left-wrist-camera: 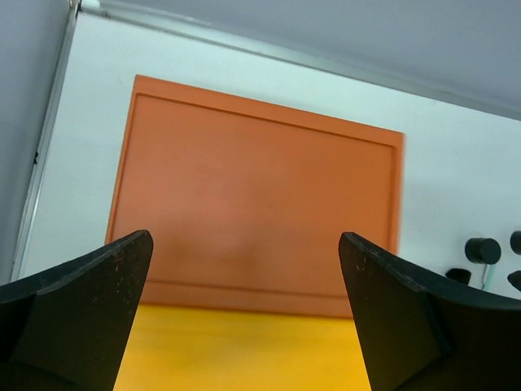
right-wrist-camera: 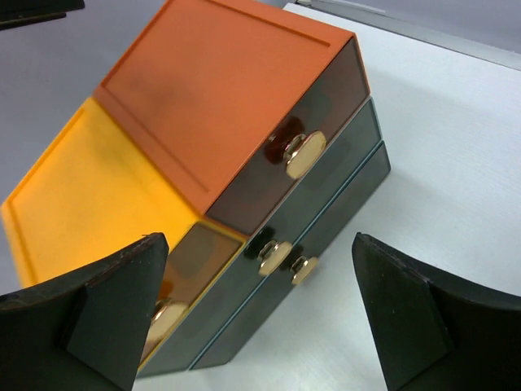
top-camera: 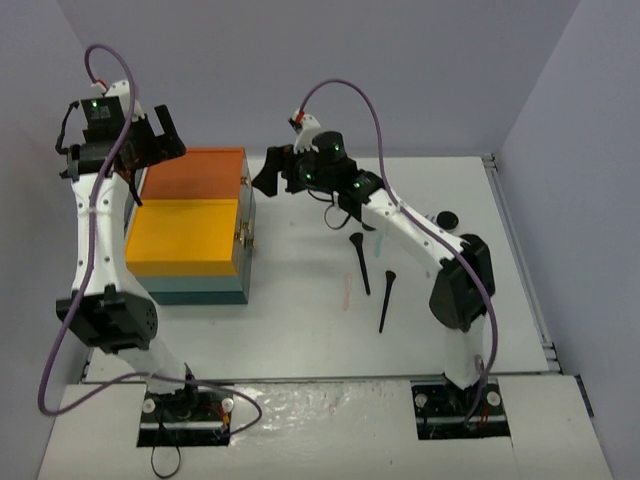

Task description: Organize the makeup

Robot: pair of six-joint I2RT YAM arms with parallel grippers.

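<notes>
Brushes [top-camera: 361, 265] lie well apart from the right hand [top-camera: 275, 172] (fingers spread wide).

No readable text, label, brand or number on the orange-and-yellow-topped teal drawer box [top-camera: 190, 225] or the white worktop [top-camera: 300, 320]

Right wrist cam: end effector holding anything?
No, the right end effector is open with nothing between its fingers; the box lies beyond.
</notes>
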